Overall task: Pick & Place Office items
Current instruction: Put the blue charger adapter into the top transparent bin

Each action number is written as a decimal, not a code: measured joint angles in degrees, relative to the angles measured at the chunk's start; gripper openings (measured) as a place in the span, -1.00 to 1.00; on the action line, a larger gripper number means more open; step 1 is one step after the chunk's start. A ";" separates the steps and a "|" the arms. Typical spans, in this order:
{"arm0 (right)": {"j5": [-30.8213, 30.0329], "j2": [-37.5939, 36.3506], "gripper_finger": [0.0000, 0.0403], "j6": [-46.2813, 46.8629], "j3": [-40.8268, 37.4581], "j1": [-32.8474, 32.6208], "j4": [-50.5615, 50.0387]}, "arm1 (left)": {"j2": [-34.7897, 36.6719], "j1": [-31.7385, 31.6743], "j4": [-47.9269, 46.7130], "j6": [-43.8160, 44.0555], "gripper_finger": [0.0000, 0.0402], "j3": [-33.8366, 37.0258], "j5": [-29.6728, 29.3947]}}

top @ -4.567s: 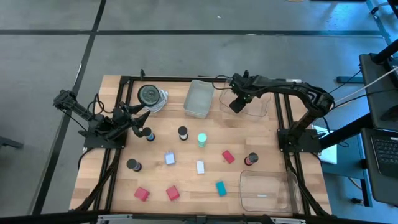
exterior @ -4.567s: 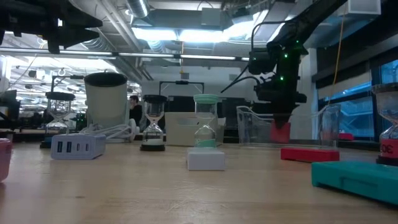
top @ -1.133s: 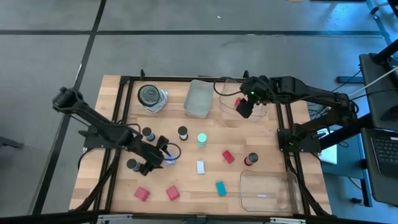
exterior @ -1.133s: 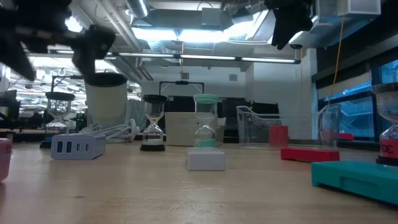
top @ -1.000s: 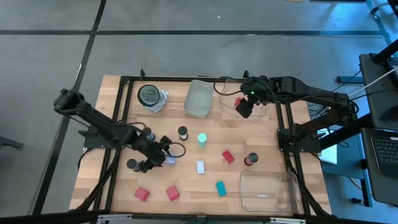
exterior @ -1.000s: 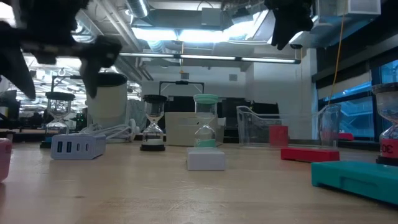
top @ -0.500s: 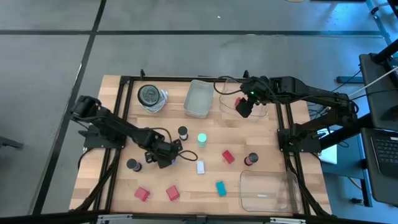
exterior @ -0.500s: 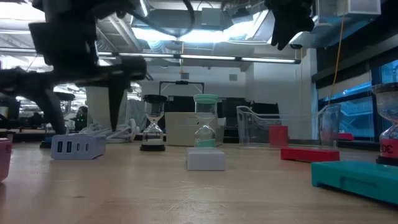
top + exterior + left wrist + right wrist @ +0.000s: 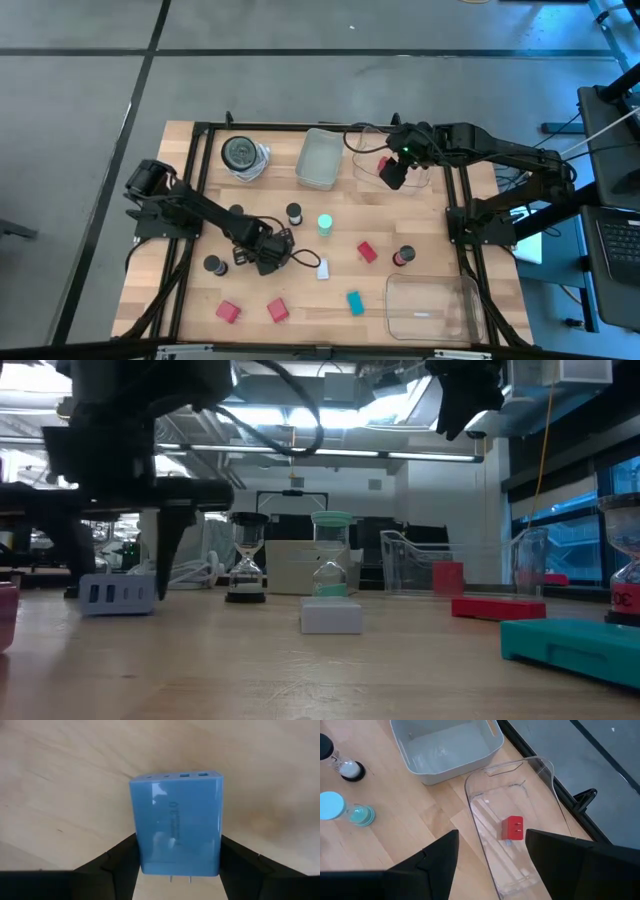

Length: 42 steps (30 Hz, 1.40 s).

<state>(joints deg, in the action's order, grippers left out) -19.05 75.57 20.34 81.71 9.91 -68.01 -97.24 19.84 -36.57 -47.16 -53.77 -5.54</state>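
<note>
My left gripper (image 9: 270,255) (image 9: 118,565) has closed on the lavender block (image 9: 176,822) (image 9: 118,594), which lies flat on the wood left of the table's middle. One finger stands on each side of it. My right gripper (image 9: 392,175) (image 9: 492,845) hangs open and empty above the far-right clear tray (image 9: 540,790), where one red block (image 9: 512,828) lies. Scattered on the table are a white block (image 9: 322,268), red blocks (image 9: 367,251), a teal block (image 9: 354,301), dark cylinders (image 9: 294,213) and a green one (image 9: 325,225). My left gripper comes at the lavender block from above, pointing down, with a finger (image 9: 120,857) along each of its two long sides (image 9: 137,840). The block lies flat on the table. The fingers touch it.
A grey bin (image 9: 319,158) and a round grey dish (image 9: 241,152) stand at the far edge. A second clear tray (image 9: 432,305) sits at the near right corner. More red blocks (image 9: 228,312) lie near the front edge, with bare wood between the pieces.
My left arm has swung toward the table's right and come down, from above the dark cylinder at the left to around the lavender block, fingers now closed on it. The block has stayed in place.
</note>
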 joint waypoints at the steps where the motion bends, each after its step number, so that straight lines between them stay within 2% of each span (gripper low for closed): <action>1: -0.02 0.00 0.16 0.00 0.00 0.00 0.00 | -0.13 0.02 0.55 1.12 0.09 -0.76 0.38; 7: -0.93 -0.01 0.16 -0.04 0.00 0.01 -0.04 | 0.03 1.07 -0.18 4.78 0.09 -3.43 0.42; 9: -1.03 0.00 0.16 -0.04 0.00 0.00 -0.05 | 0.03 1.52 -0.40 6.64 0.09 -4.40 -1.42; 13: -1.05 0.00 0.16 -0.55 0.00 0.00 -0.06 | 0.05 1.98 -4.53 16.30 0.09 -7.51 -8.82; 19: -0.99 0.00 0.16 -5.15 0.00 -0.03 0.68 | 1.21 1.40 -9.75 29.84 0.08 -10.33 -14.99; 24: -0.79 0.00 0.16 -2.57 0.00 -0.94 2.25 | 4.31 0.90 -10.03 34.22 0.08 -11.61 -27.64; 26: 1.05 0.00 0.16 -0.83 0.00 -1.03 2.55 | 6.53 0.07 -10.04 36.17 0.08 -12.82 -32.20; 29: 7.49 -0.08 0.16 2.52 0.00 -0.82 2.56 | 10.78 -1.74 -9.85 38.99 0.08 -14.61 -34.85; 32: 11.41 -0.17 0.16 4.36 0.00 0.63 4.30 | 15.30 -3.97 -6.57 39.86 0.08 -15.51 -35.85; 35: 12.30 -0.16 0.16 4.21 0.00 1.40 8.25 | 18.91 -6.65 -0.80 39.27 0.08 -15.53 -38.09; 37: 12.94 0.11 0.16 3.28 0.02 1.60 12.93 | 20.04 -8.47 3.09 36.05 0.08 -15.53 -38.92; 42: 21.91 1.00 0.16 3.22 0.02 2.43 25.68 | 19.91 -13.27 14.94 28.12 0.08 -15.54 -38.12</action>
<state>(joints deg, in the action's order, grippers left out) 2.86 76.57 23.56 81.73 12.34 -42.33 -77.32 6.56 -21.64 -19.04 -69.30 -43.66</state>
